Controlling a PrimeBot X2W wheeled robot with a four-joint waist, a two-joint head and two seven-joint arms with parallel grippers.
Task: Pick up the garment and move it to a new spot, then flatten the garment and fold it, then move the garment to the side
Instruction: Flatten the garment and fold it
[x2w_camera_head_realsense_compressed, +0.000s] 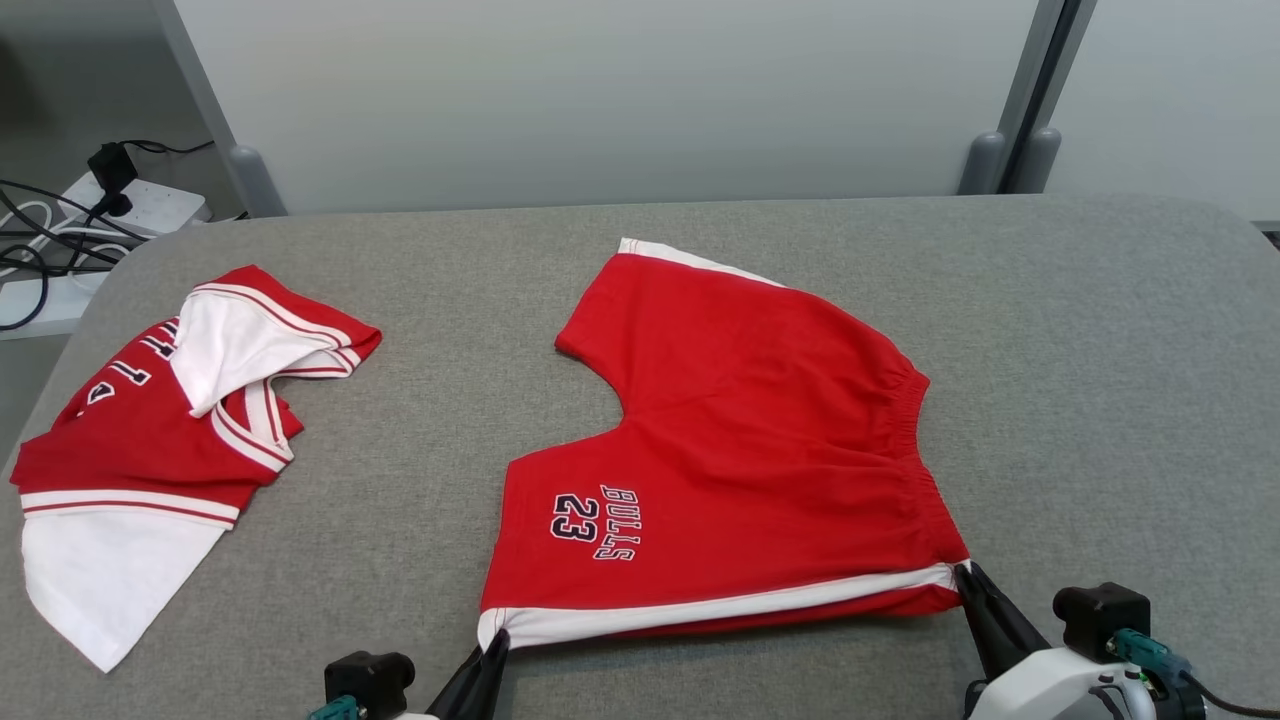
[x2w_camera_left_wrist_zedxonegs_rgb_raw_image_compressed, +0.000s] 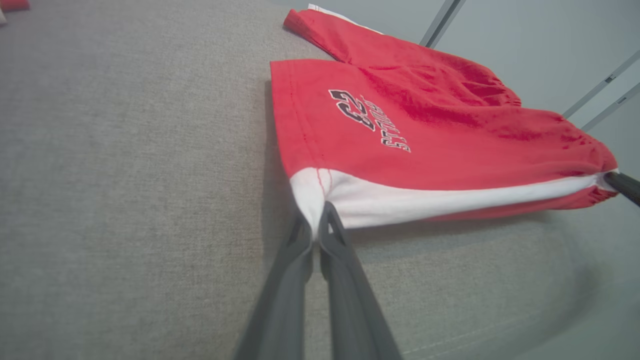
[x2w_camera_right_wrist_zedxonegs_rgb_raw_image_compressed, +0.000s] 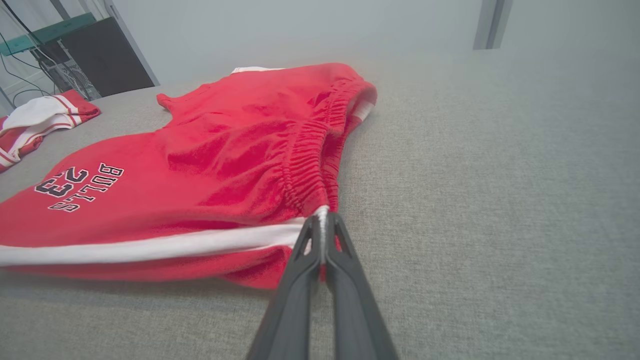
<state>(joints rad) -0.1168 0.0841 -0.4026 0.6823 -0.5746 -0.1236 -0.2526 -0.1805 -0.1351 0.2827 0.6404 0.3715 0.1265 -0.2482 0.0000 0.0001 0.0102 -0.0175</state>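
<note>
- The red shorts (x2w_camera_head_realsense_compressed: 740, 440) are lying spread on the grey worktop (x2w_camera_head_realsense_compressed: 1100, 330), a little right of its middle, with the waistband facing right and the leg openings facing left.
- The left tool (x2w_camera_head_realsense_compressed: 497, 640) is pinching the white near corner of the leg hem, its fingers pressed together.
- The right tool (x2w_camera_head_realsense_compressed: 963, 572) is gripping the near end of the elastic waistband in the same way.
- The near edge, with its white stripe, is running taut between the two tools and casting a shadow beneath.
- Bare worktop is stretching wide to the right of the shorts and behind them.
- A narrower bare strip is separating the shorts from a crumpled red-and-white jersey (x2w_camera_head_realsense_compressed: 150, 430) near the left edge.
- "BULLS" and "23" are showing in dark, white-outlined print on the near leg.
- The jersey's print is lying partly folded under, too hidden to read.
</note>
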